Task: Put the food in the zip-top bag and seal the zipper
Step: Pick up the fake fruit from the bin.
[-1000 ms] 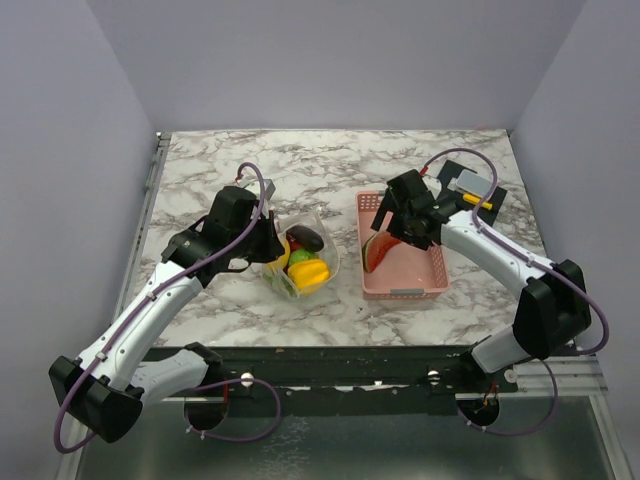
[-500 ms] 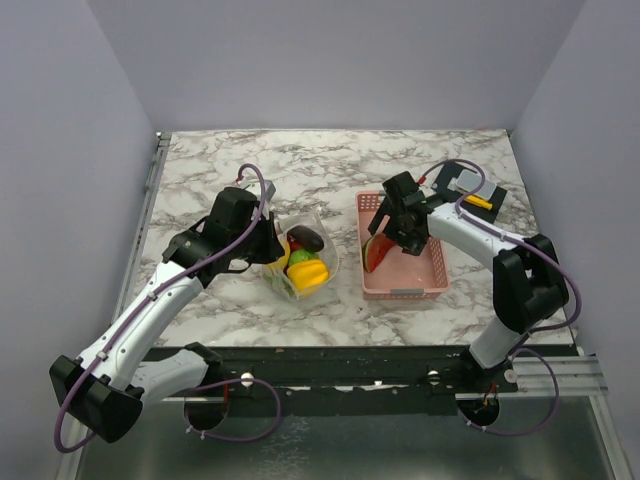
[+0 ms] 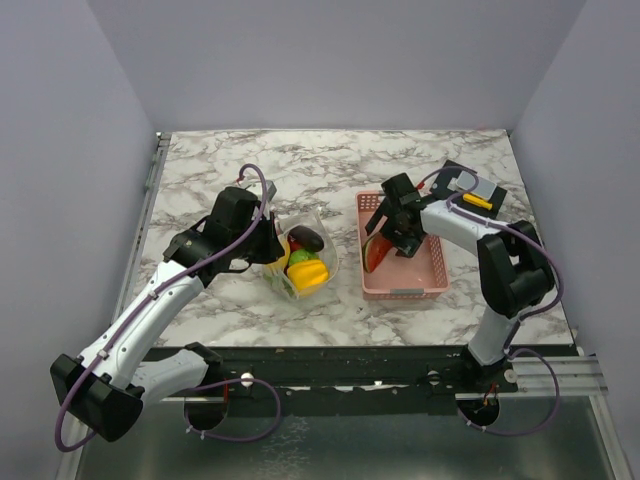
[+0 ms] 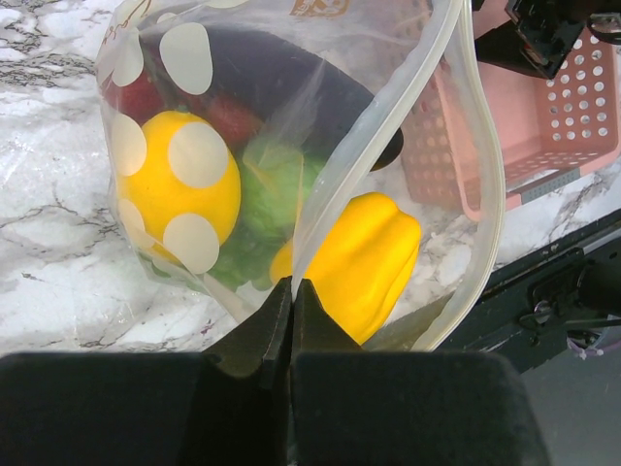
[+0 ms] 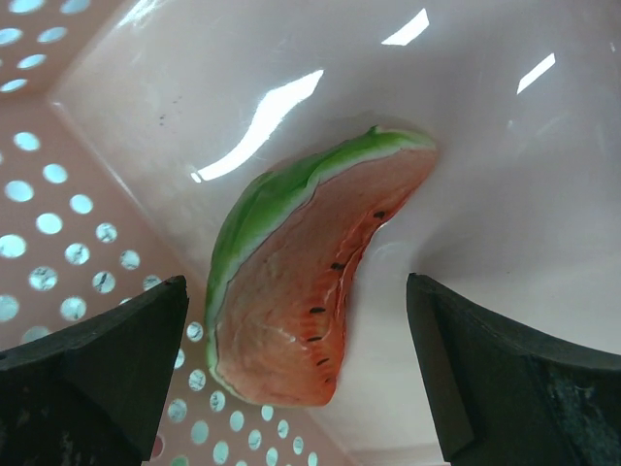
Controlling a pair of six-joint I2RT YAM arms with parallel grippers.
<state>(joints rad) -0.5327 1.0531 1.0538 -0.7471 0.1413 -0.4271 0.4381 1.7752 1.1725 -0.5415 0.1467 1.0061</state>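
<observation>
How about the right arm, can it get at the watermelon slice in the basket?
Probably yes: the right claw hangs open right over the watermelon slice, and nothing in the basket covers it.

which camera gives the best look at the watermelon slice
The right wrist view: the watermelon slice fills the centre, lying on the pink basket floor between open jaws, untouched. The top view shows only a small red wedge beside the right gripper. The left wrist view shows just the basket's corner, no slice.

Watermelon slice in basket, zip-top bag left of basket
</observation>
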